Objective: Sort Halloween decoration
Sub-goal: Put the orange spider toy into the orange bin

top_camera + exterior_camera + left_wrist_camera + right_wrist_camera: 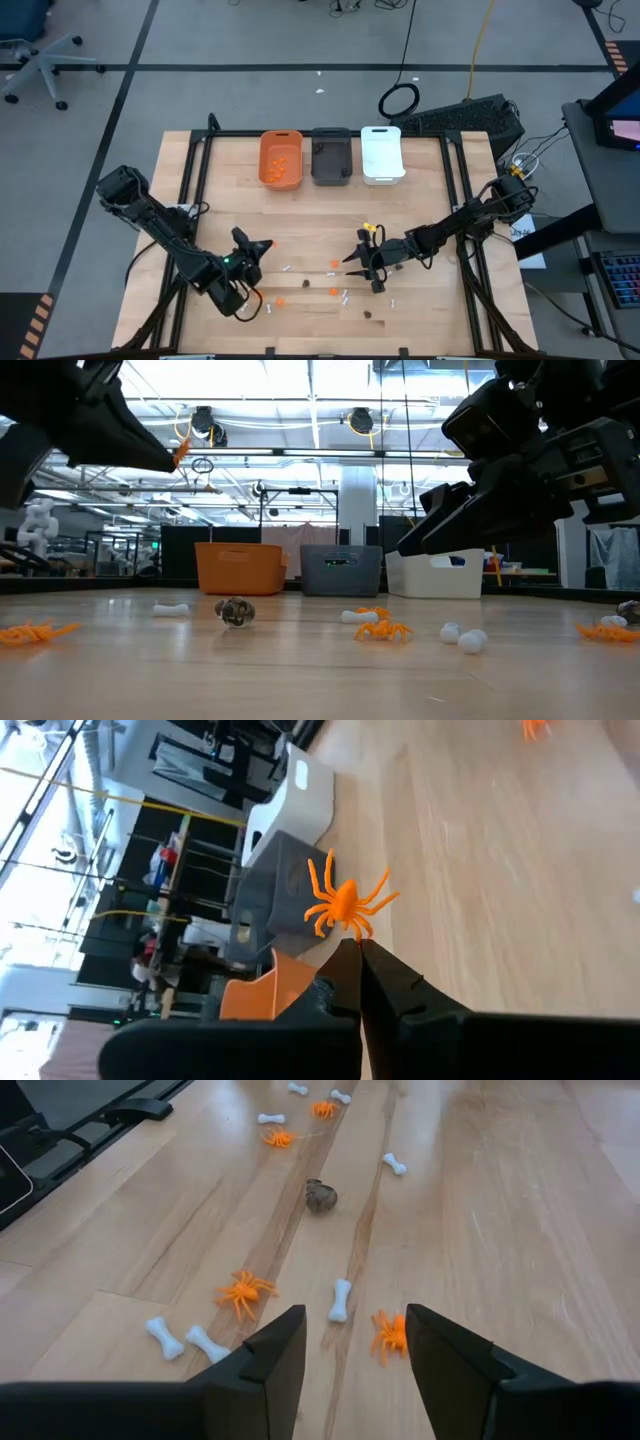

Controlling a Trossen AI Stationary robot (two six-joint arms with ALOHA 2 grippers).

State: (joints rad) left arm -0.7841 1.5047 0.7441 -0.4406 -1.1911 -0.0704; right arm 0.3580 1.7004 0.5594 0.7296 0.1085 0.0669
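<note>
Three bins stand in a row at twelve o'clock on the wooden table: an orange bin with several orange pieces lying in it, a dark grey bin close to it on one side, and a white bin just beside that. Whether the grey and white bins hold anything cannot be told.

The table is pale butcher-block wood inside a black frame, on a grey floor crossed by dark tape lines. Beyond it, the low view shows a workshop hall with ceiling lights, racks and shelving. An office chair stands at ten o'clock off the table, a coiled black cable at one o'clock behind the bins.

The Halloween decoration is scattered over the near half, around six o'clock: orange spiders, white bones and a dark lump lie apart from one another between the two arms.

The left gripper, at about seven o'clock, has its fingers pinched fully together on a leg of one orange spider, which is held clear of the wood with the grey and orange bins in the background of the wrist view.

The right gripper, at about five o'clock, hovers over the wood with its jaws parted and nothing between them; a bone and an orange spider lie just ahead of its fingertips.
</note>
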